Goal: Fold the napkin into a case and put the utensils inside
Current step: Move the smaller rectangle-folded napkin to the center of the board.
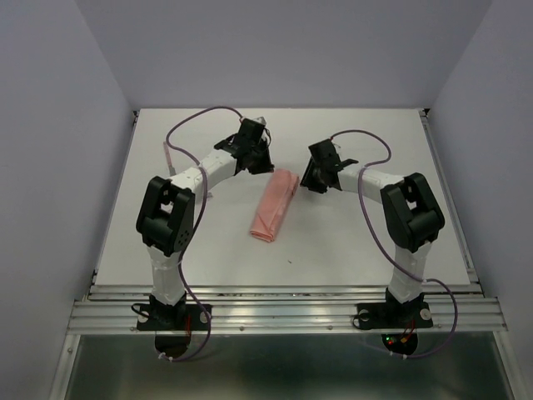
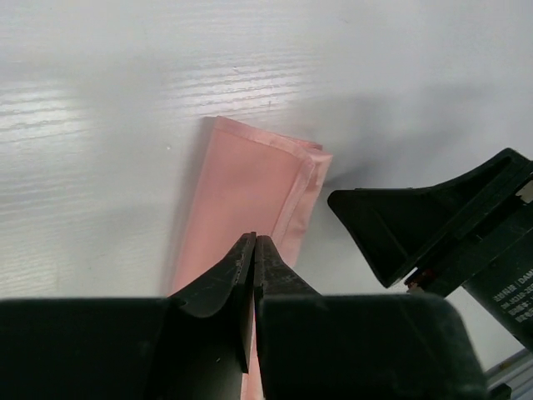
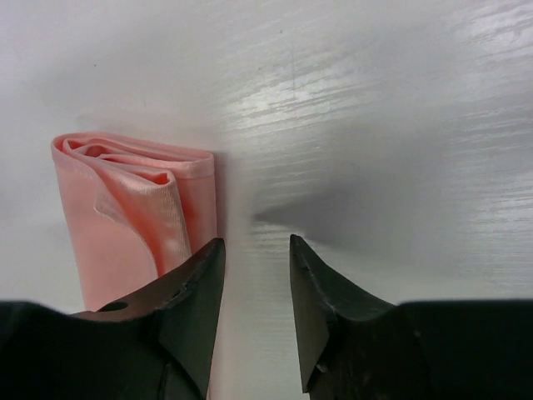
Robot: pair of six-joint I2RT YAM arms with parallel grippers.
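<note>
The salmon-pink napkin lies folded into a long narrow strip in the middle of the table, running from far right to near left. My left gripper sits at the left of its far end. In the left wrist view the gripper is shut above the napkin, with no cloth visible between its tips. My right gripper is just right of the far end. It stands open over bare table, with the layered end of the napkin beside its left finger. The utensils are at the left of the table, partly hidden by my left arm.
The white table ends in a metal rail at the near edge, and grey walls close in both sides. A black finger of the right arm shows in the left wrist view, close to the napkin's end. Purple cables loop over both arms.
</note>
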